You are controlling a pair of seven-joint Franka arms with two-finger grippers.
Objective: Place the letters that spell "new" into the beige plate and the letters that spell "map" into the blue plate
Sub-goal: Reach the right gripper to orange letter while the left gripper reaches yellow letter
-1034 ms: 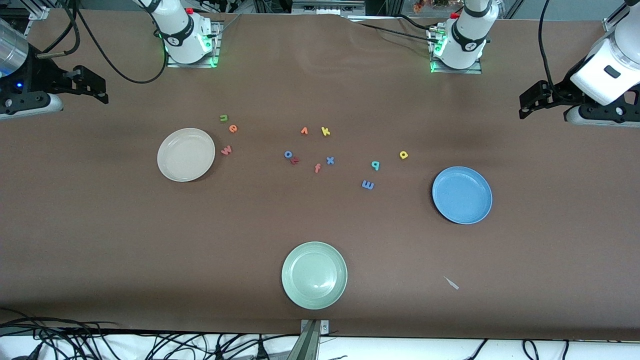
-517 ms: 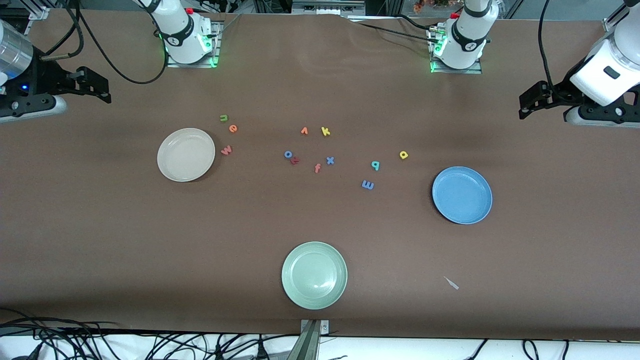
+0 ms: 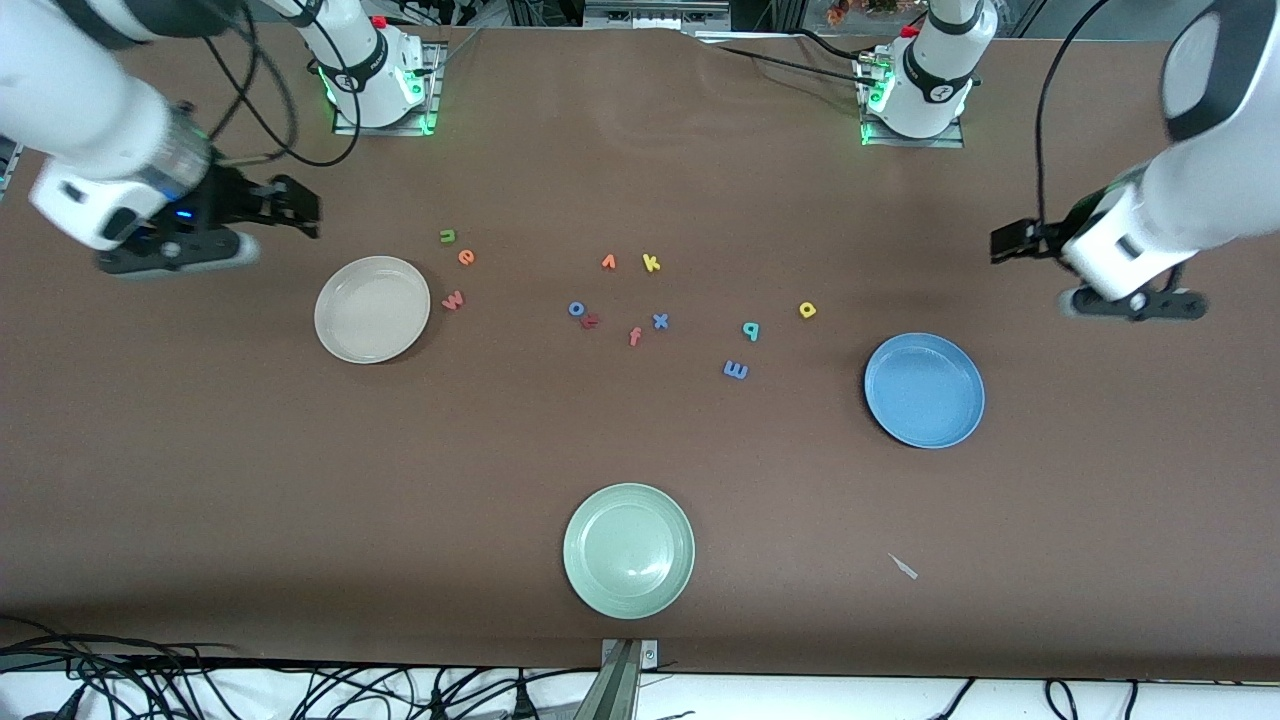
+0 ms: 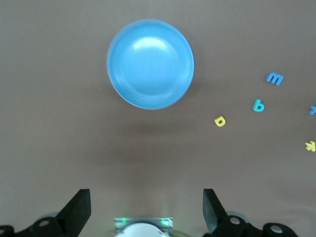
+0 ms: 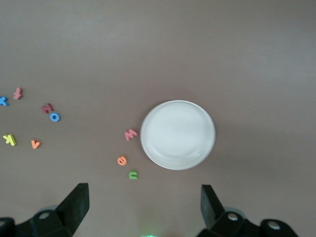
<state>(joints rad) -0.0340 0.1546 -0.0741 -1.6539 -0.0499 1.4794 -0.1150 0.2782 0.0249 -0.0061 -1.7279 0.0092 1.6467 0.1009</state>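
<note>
Both pincers wide open, empty. Left pincer [image 3: 1005,242] over counter [image 3: 640,450] near blue plate [image 3: 924,390]; right pincer [image 3: 298,205] near beige plate [image 3: 372,309]. n [image 3: 448,237], e [image 3: 466,257], w [image 3: 454,299] beside beige plate, upside down to camera. m [image 3: 735,370] lies upside down; teal letter [image 3: 751,330], yellow letter [image 3: 808,310] nearby.

We are looking down from high across the worktop [image 3: 300,480] toward both bases. Each wrist camera is looking straight down from well above, the left sharing the blue plate [image 4: 150,64] and the right the beige plate [image 5: 177,134] with the front view.
</note>
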